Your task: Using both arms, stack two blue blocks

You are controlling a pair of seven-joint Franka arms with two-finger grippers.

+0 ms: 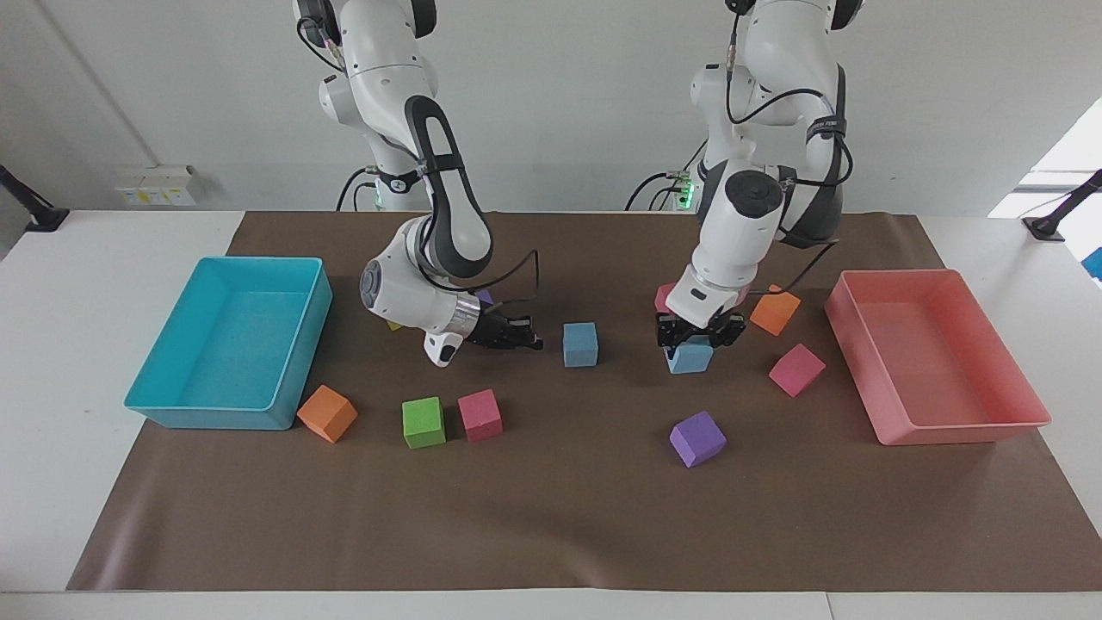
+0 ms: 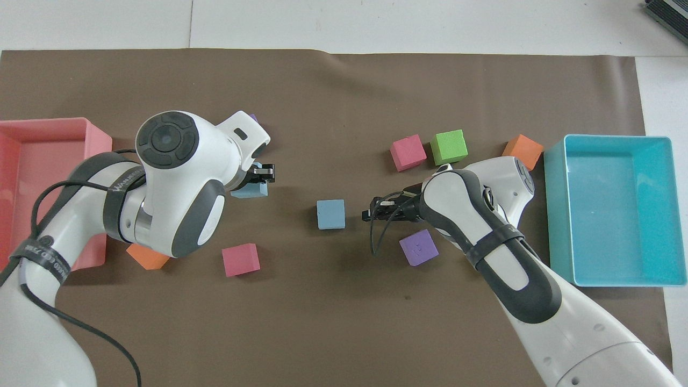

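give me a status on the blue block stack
Left end effector shut on one blue block, lifted over the mat. Right end effector shut, empty, beside second blue block. That block is between them.

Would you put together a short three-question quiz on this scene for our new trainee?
1. True or false: the left end effector is shut on a blue block.
2. Choose one. The right end effector is:
A) holding the free blue block
B) shut, empty, beside the free blue block
C) wide open, above the free blue block
3. Fill in: the tray at the left arm's end of the table is coloured ____.

Key: 1 true; 2 B; 3 pink.
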